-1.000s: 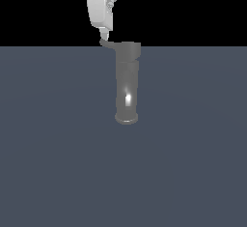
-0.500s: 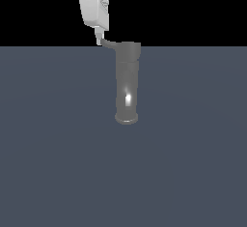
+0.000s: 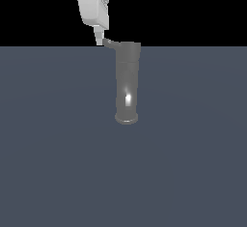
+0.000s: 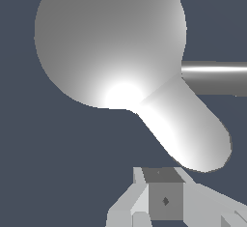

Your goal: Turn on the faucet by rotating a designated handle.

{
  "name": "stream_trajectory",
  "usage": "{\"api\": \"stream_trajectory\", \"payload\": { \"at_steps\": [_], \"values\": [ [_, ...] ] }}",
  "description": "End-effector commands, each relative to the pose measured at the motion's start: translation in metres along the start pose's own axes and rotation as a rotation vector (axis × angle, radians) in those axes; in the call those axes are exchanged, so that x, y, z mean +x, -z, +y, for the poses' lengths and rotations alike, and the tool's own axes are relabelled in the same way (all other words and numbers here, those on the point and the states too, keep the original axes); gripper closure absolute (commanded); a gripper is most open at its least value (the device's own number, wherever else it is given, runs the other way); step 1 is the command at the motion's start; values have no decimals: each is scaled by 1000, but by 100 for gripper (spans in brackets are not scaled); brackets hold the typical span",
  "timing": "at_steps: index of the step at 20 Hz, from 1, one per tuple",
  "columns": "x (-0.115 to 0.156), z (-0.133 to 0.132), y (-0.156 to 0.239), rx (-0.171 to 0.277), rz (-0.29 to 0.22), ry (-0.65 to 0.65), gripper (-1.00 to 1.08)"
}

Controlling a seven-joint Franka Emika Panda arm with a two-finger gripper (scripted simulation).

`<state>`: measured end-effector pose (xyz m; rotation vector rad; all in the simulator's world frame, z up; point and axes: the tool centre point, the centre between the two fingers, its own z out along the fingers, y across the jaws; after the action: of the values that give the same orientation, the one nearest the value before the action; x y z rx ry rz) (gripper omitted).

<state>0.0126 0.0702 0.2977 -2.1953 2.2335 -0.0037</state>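
Gripper (image 3: 100,40), fingers' spread impossible to tell, hangs touching the tip of the handle (image 3: 110,43) jutting from the top cap of the upright faucet (image 3: 127,81); push sideways low on the lever, keeping contact.

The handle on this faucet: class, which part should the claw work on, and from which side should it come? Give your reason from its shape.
Aim for the free outer tip of the handle, not its root. The short lever juts sideways from the top of the upright faucet toward the exterior view's left, so the tip likely gives the best leverage. Come from above on that side, where the claw sits now.
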Motion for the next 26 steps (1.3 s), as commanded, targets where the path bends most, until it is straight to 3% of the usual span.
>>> {"api": "stream_trajectory", "payload": {
  "at_steps": [1,12,13,26],
  "values": [
    [14,8,0,-5,4,-16,108],
    [29,39,1,-8,5,-18,108],
    [11,37,0,-6,2,11,108],
    [89,58,1,-8,5,-16,108]
  ]
}}
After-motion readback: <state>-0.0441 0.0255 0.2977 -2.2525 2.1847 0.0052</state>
